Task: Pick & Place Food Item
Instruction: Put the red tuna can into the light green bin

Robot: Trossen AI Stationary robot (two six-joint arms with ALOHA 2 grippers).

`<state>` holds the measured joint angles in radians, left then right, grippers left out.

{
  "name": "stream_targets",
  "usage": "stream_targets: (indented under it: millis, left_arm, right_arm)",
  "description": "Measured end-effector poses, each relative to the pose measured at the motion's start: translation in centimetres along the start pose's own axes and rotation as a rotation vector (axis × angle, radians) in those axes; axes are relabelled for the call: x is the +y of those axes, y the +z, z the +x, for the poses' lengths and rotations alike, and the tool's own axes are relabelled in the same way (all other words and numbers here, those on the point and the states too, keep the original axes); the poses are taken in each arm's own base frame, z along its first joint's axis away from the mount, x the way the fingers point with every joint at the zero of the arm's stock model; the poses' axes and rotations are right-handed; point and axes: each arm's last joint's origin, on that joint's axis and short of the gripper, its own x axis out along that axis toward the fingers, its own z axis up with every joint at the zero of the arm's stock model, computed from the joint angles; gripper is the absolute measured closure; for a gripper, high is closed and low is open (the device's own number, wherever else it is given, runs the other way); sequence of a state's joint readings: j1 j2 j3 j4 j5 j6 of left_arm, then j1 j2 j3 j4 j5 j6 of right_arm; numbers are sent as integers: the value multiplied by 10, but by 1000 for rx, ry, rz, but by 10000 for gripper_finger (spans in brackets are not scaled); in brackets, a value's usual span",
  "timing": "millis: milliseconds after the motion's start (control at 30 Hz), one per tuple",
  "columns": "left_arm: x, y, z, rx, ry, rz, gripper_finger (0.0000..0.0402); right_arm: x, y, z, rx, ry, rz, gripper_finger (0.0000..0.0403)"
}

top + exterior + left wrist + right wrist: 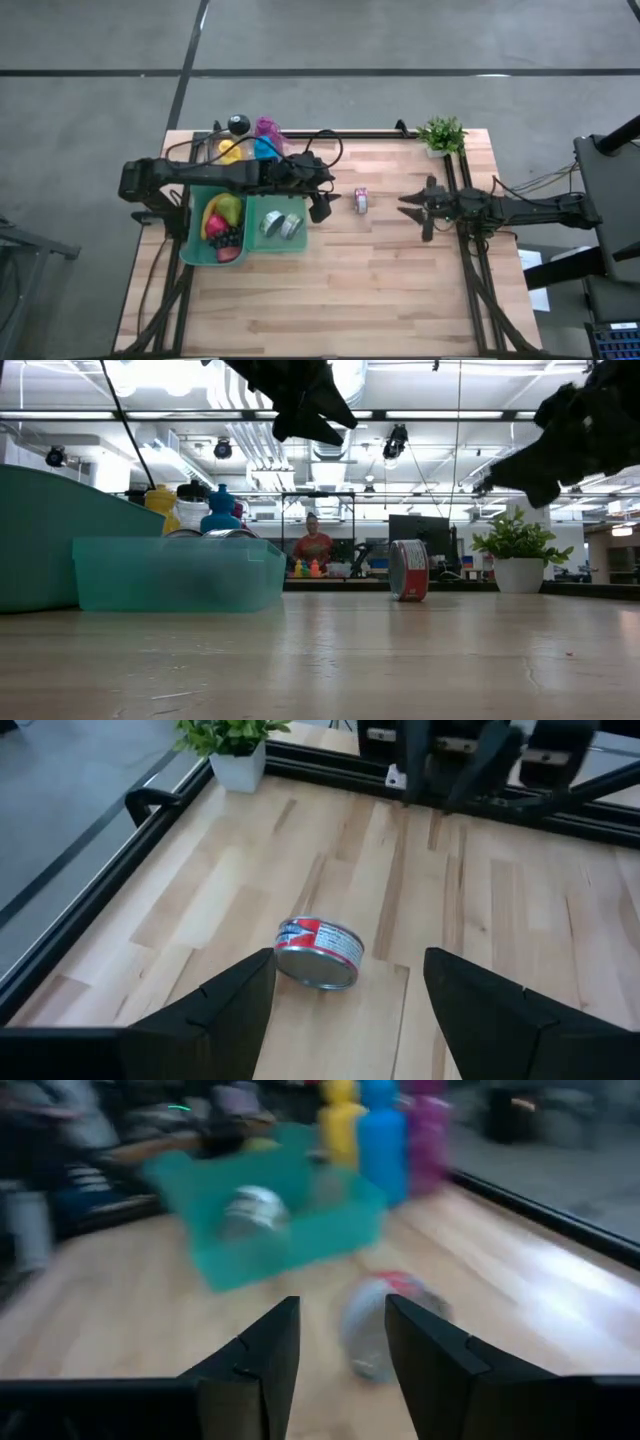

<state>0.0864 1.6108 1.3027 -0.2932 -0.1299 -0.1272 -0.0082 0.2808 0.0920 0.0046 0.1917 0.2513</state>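
While the small red-labelled tin can (361, 200) lies on its side on the bare wooden table (380, 290), nothing is holding it. It is seen between the two grippers, just beside the left one and farther from the right one. In the left wrist view the can (319, 953) lies ahead of that arm's fingers (225, 1000), its metal end facing the camera.

The left gripper (320, 206) is held above the table at the right edge of the teal bin (200, 255), with its jaws spread apart and nothing between them. The bin is divided into two compartments: the left one is filled with toy fruit (224, 225), and in the right one two silvery cans (282, 225) are seen. Coloured bottles (250, 145) stand behind the bin at the table's far edge.

The right gripper (404, 206) is raised over the table's right part, pointed toward the can, and its fingers (255, 1360) are drawn nearly together with nothing clamped. A small potted plant (441, 134) is placed at the far right corner. In the low view a person (313, 543) is seen in the room beyond the table.
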Motion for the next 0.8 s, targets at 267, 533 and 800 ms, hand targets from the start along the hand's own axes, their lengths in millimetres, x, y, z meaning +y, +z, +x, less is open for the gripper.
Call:
stream_targets:
  millis: [267,533,800]
  left_arm:
    - [0,0,0,0,-1,0,137]
    - [0,1,0,-11,-2,-1,137]
    - [0,1,0,-11,-2,-2,137]
  right_arm:
    - [-2,0,-2,-81,-34,-34,256]
    - [-3,-5,-2,-80,-34,-34,256]
    - [-3,-4,-3,-84,-33,-30,256]
